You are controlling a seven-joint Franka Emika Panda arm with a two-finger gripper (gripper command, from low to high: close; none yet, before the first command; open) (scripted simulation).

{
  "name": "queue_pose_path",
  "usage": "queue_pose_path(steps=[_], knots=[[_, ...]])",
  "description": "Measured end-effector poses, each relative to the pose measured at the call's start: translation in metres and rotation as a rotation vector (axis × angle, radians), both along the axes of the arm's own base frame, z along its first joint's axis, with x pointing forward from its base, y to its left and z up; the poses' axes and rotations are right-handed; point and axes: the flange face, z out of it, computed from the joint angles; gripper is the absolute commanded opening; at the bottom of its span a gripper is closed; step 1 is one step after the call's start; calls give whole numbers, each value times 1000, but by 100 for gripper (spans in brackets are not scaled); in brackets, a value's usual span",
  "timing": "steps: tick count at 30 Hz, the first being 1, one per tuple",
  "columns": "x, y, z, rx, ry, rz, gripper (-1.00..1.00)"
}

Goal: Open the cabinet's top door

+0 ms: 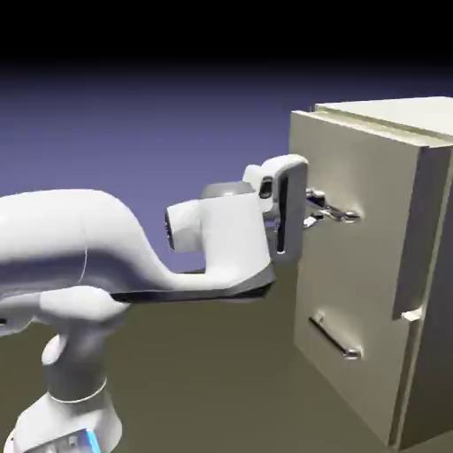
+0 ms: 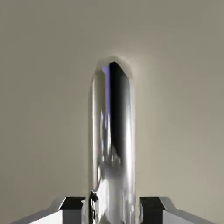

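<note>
The cabinet [image 1: 416,265] stands at the exterior view's right, tall and beige. Its top door [image 1: 354,159] carries a silver bar handle [image 1: 343,213]. My gripper [image 1: 315,209] reaches level from the left and is shut on that handle's near end. In the hand view the shiny handle [image 2: 111,131] runs up from the bottom edge, large, between my two grey fingertips [image 2: 72,209], with the beige top door [image 2: 43,87] filling everything behind it.
The lower door [image 1: 354,389] has an identical silver handle [image 1: 336,338] below my hand. My white arm [image 1: 80,248] stretches across from the lower left, above the olive floor [image 1: 230,380].
</note>
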Motion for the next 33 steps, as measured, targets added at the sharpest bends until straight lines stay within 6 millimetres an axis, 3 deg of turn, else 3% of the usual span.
queue_pose_path(steps=[25, 26, 28, 33], knots=[[-214, 0, 0, 0, 0, 0, -100], [-216, 0, 0, 0, 0, 0, 100], [-216, 0, 0, 0, 0, 0, 100], [-266, 0, 0, 0, 0, 0, 100]])
